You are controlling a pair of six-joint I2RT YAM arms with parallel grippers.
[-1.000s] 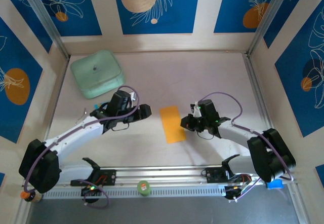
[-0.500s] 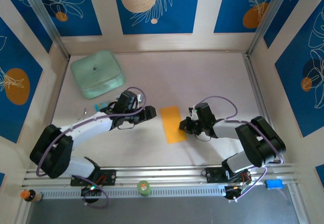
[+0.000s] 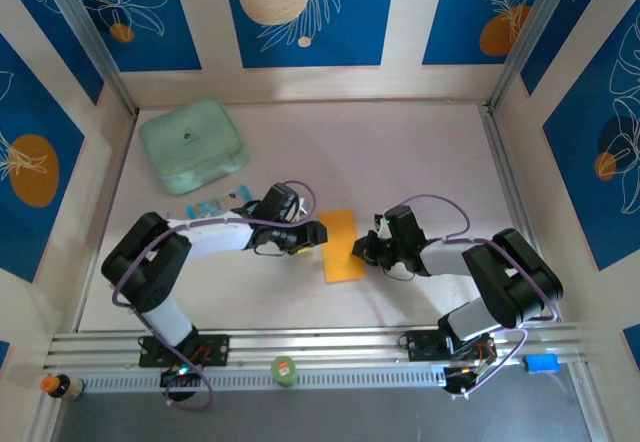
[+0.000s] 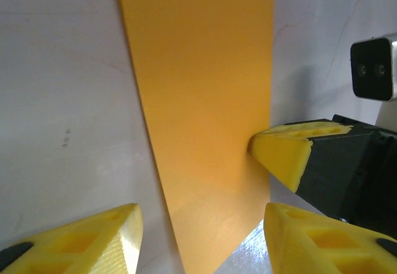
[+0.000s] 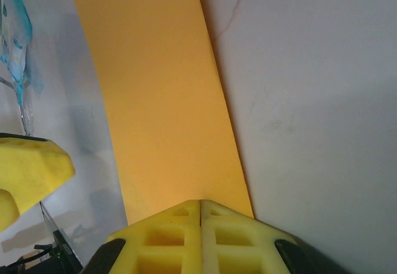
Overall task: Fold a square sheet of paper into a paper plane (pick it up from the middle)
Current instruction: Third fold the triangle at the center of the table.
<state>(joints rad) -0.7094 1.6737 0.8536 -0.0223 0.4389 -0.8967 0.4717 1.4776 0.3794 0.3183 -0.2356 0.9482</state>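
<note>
My closed right hand (image 3: 358, 252) pins the right edge of the flat paper (image 3: 341, 246); my open left hand (image 3: 318, 233) is coming down towards it.

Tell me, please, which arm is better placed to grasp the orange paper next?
Probably left: the left gripper is open with the paper between its fingers, while the right gripper is shut, tip against the opposite edge.

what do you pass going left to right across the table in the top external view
mint-green box → blue-and-white packet → left gripper → orange paper sheet → right gripper
</note>
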